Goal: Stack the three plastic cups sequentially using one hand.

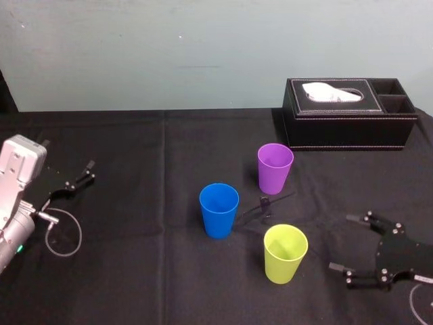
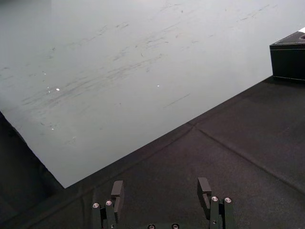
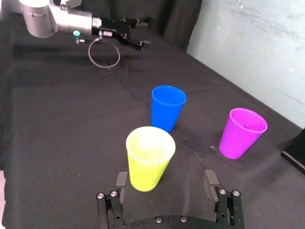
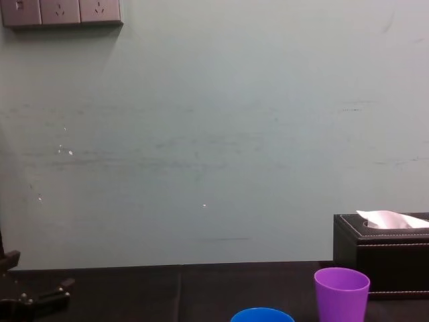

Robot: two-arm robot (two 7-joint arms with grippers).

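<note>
Three plastic cups stand upright and mouth-up on the black-clothed table (image 1: 135, 271), each apart from the others and none nested. The purple cup (image 1: 275, 167) is the one closest to the far edge, near the black tissue box (image 1: 348, 114), which sits at the far right corner with a white tissue poking from its top. The blue cup (image 1: 219, 209) stands around the middle of the table, to the left of the other two. The yellow-green cup (image 1: 285, 253) is the one closest to the near edge.

The right gripper (image 1: 340, 242) is low by the right edge, towards the near right corner. Its fingers are spread wide and hold nothing, and they point at the yellow-green cup just beside it without touching it. The left gripper (image 1: 90, 171) is by the left edge, well apart from the cups, its fingers parted and empty.
</note>
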